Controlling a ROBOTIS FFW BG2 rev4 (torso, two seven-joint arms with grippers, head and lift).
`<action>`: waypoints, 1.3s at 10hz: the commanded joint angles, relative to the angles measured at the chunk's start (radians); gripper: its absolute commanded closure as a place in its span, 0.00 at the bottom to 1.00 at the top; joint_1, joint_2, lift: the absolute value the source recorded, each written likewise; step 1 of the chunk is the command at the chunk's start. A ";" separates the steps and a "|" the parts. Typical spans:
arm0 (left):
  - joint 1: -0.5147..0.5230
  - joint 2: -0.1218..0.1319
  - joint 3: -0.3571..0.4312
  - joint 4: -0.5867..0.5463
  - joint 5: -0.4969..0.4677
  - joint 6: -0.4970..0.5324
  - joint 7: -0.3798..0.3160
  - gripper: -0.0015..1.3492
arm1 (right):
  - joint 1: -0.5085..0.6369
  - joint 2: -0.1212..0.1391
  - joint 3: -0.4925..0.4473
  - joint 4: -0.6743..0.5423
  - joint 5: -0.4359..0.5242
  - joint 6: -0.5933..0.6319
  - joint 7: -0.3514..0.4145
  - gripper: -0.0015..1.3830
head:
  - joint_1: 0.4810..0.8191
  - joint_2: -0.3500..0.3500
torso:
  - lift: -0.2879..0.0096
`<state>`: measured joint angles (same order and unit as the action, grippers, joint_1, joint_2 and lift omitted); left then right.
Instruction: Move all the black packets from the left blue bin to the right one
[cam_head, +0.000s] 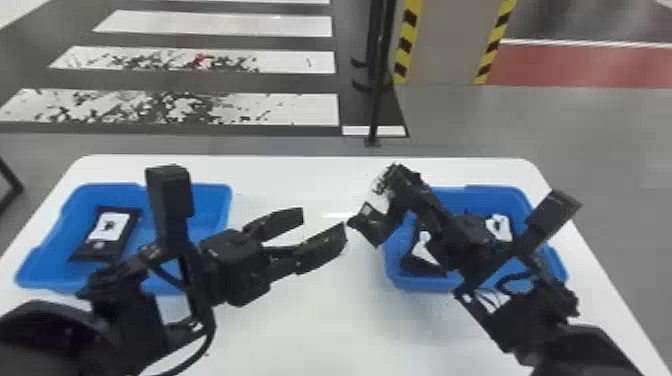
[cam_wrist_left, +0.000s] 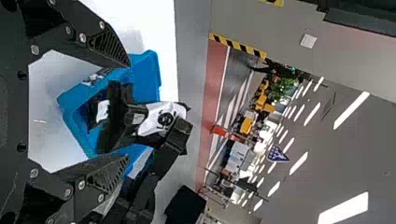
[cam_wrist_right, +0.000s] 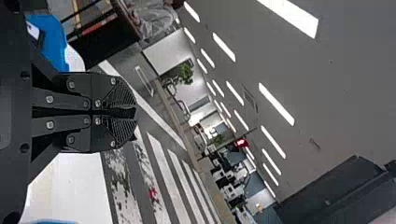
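head view: the left gripper (cam_head: 324, 224) is holding its fingers wide apart with nothing between them, and is hanging over the white table (cam_head: 300, 330) between the two bins, pointing right. the right gripper (cam_head: 395, 176) is reaching up from the right across the right blue bin (cam_head: 425, 284), and a black and white packet (cam_head: 369, 225) is hanging from its fingers, tilted, just beside and above that bin's left side. in the left blue bin (cam_head: 207, 205), one black packet with a white label (cam_head: 107, 227) is lying on the floor of the bin, toward its left side; the left arm is covering part of the bin's near side. in the right blue bin, another black packet (cam_head: 415, 265) is resting at the near left, and a white patch (cam_head: 499, 227) is showing farther right, partly hidden by the arm.

left wrist view: the left gripper (cam_wrist_left: 127, 111) is keeping its fingers well apart, empty, with the right blue bin lying beyond them. the black and white packet is hanging at the right gripper's fingers, above the bin.

right wrist view: the right gripper (cam_wrist_right: 133, 112) is pressing its two fingers together; from here i cannot tell how the packet is sitting between them. the left blue bin is showing on the left, with its packet partly in sight.
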<state>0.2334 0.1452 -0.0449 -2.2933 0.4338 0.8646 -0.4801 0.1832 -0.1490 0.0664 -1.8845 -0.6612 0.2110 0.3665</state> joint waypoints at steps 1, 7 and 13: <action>0.044 -0.006 0.047 -0.037 0.003 0.004 0.000 0.10 | -0.070 -0.007 -0.062 0.109 0.027 0.000 0.000 0.92 | 0.63 0.39 | 0.50; 0.157 -0.030 0.260 -0.128 -0.039 0.026 0.000 0.10 | -0.061 -0.014 -0.214 0.141 0.278 0.056 -0.075 0.07 | 0.63 0.30 | 0.50; 0.103 -0.024 0.438 -0.062 -0.208 0.120 0.014 0.10 | 0.367 0.045 -0.150 -0.333 0.418 -0.020 -0.087 0.10 | 0.63 0.56 | 0.50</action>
<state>0.3530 0.1152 0.3811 -2.3772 0.2371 0.9756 -0.4657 0.5184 -0.1066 -0.0985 -2.1893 -0.2370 0.1916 0.2798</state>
